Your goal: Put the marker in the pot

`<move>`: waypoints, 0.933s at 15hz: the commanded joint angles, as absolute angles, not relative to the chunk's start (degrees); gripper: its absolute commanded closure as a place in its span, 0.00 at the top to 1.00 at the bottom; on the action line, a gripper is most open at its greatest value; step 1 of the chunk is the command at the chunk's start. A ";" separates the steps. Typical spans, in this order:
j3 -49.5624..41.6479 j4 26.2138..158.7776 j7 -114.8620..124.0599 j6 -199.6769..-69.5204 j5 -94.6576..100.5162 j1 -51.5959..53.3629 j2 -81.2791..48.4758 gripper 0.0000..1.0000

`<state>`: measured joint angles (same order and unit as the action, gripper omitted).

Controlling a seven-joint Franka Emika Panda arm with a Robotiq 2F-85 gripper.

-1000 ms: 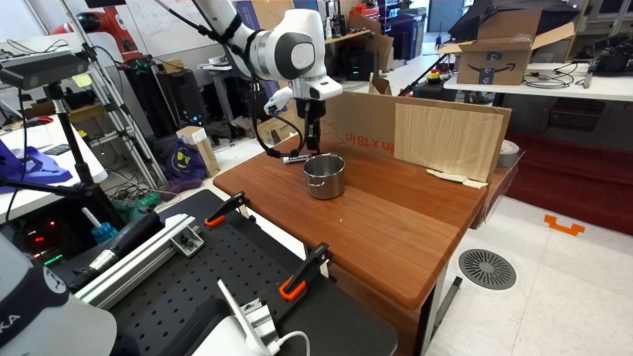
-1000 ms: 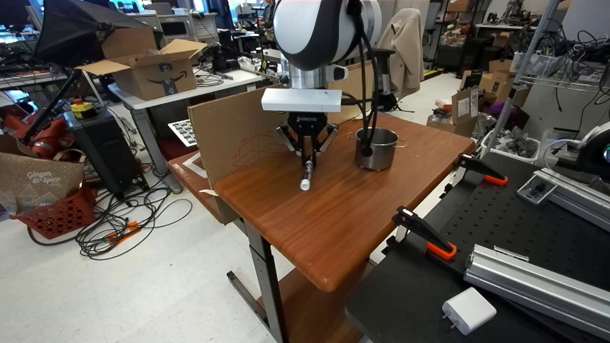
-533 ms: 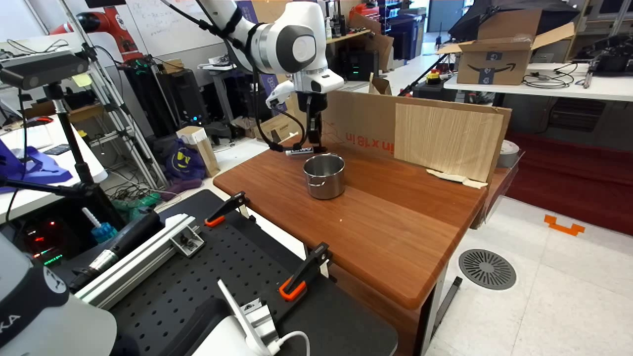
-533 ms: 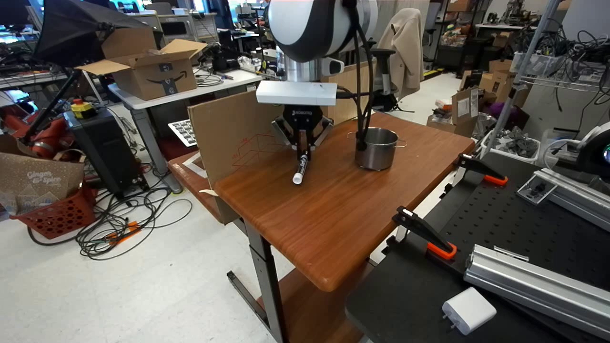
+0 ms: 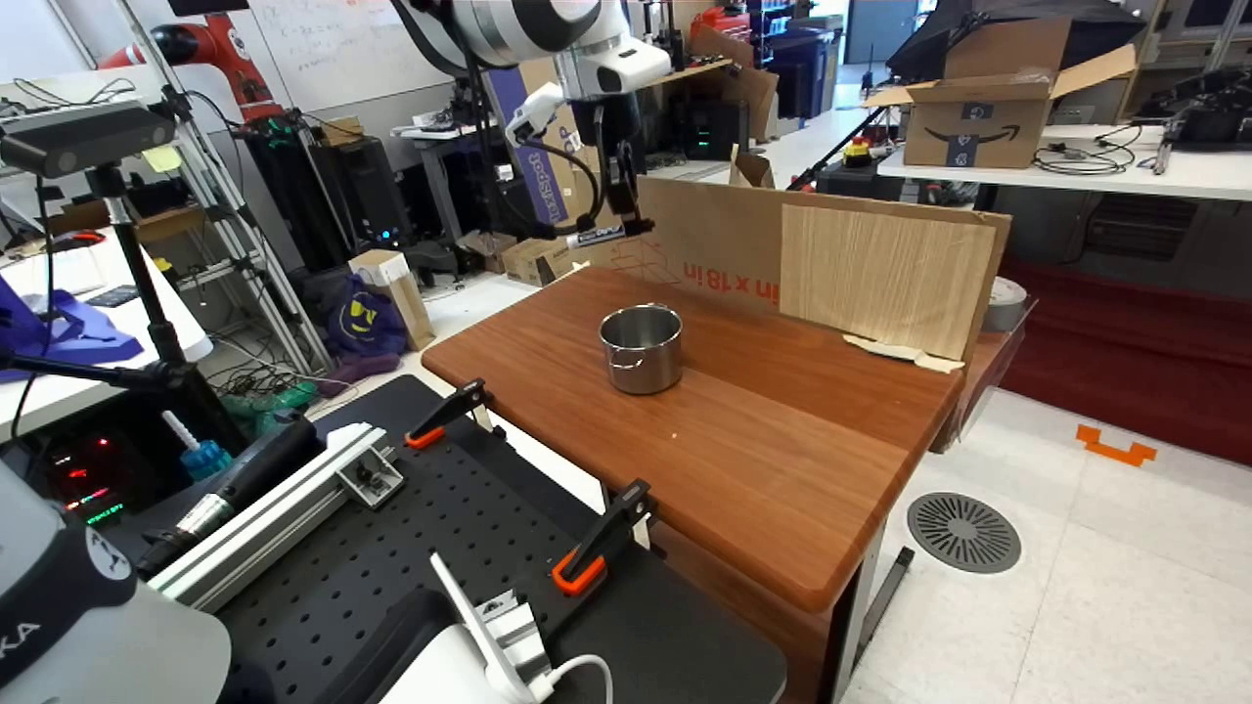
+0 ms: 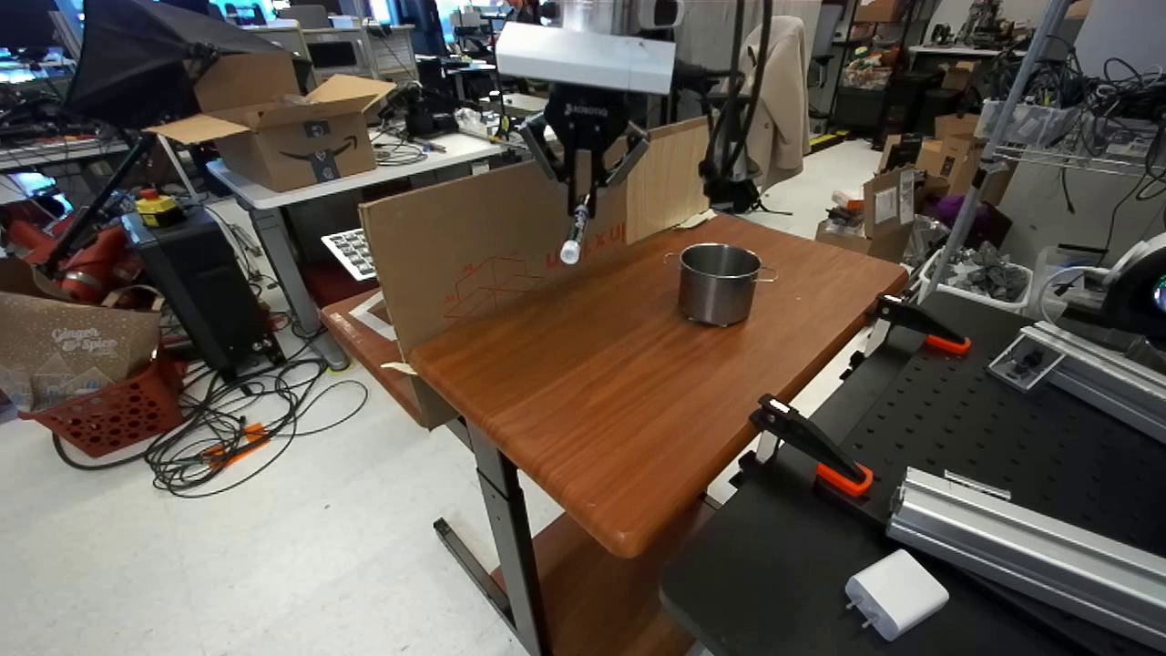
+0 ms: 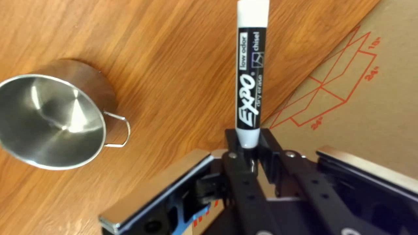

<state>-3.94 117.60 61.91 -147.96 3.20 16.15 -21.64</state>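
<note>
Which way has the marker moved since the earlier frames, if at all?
Yes, up: in an exterior view the marker now shows against the cardboard; earlier it showed against the table.

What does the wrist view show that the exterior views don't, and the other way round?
Only the wrist view: readable small print on the marker, such as "low odor" and "chisel".

Only the exterior views: two black-and-orange clamps and the open, smile-marked cardboard box.

Both: the end effector gripping the marker, the pot on the wooden table, and the cardboard panel with its red printing.
</note>
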 commanded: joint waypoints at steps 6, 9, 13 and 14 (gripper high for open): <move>-9.04 132.85 81.65 -150.42 31.11 15.77 -9.07 0.05; -8.76 134.16 87.92 -149.87 40.20 13.73 -8.48 0.05; -8.29 132.77 96.60 -148.24 51.11 10.95 -10.38 0.05; -7.94 132.48 98.41 -147.83 53.11 10.50 -10.90 0.05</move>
<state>-9.07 133.28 92.54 -148.58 46.92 12.02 -10.08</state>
